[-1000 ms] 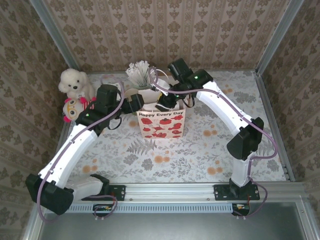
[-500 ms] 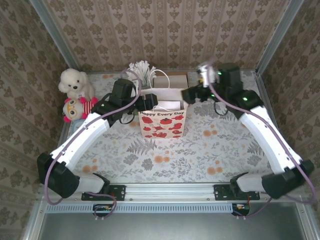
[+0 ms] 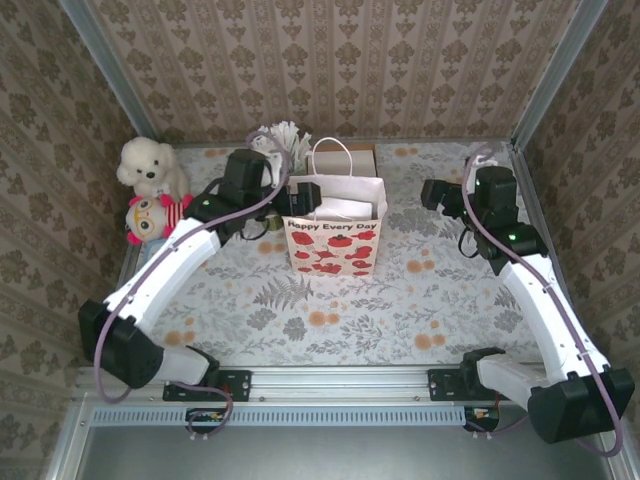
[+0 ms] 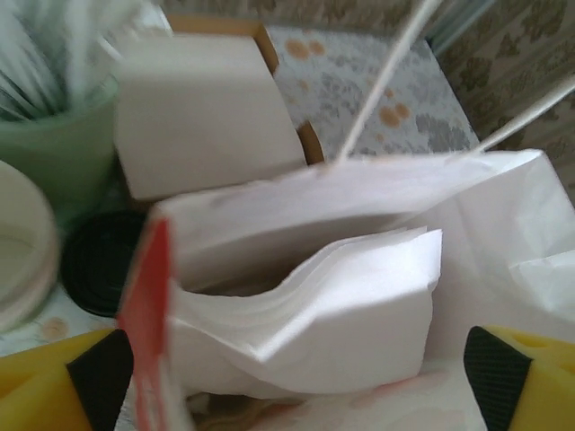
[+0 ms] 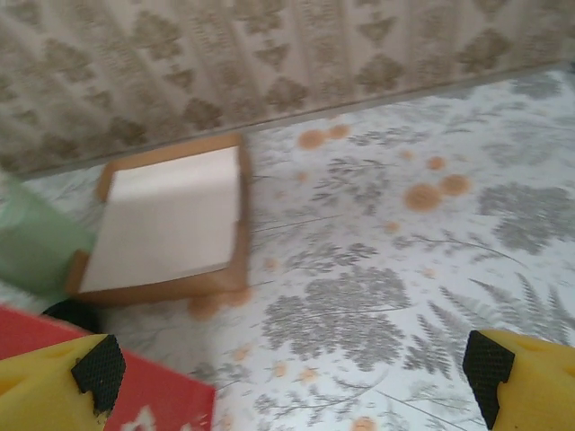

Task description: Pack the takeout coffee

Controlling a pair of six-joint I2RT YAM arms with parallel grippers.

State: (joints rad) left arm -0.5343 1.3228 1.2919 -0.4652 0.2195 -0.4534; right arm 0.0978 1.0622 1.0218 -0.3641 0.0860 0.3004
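Note:
The takeout coffee cup is partly hidden. The red-and-white paper bag (image 3: pixel 330 245) stands open mid-table, with a wad of white napkins (image 4: pixel 359 305) inside it. A round black lid (image 4: pixel 97 260) lies on the table just behind the bag's left side. My left gripper (image 3: pixel 303 197) hovers at the bag's upper left rim. In the left wrist view the left gripper (image 4: pixel 296 395) is open, its yellow fingers straddling the bag's red side wall. My right gripper (image 3: pixel 430 192) hangs well to the right of the bag, and the right gripper (image 5: pixel 296 377) is open over bare table.
A brown tray of white napkins (image 5: pixel 171 220) sits behind the bag, beside the pale green holder of white sticks (image 3: pixel 283 140). A cream-white cup rim (image 4: pixel 18 242) shows left of the lid. Two plush toys (image 3: pixel 148 190) stand at the far left. Patterned walls close in the table.
My right gripper has pulled back from the bag's mouth, swung out to the right and opened. My left gripper has moved in to the bag's left rim. The bag has shifted slightly right.

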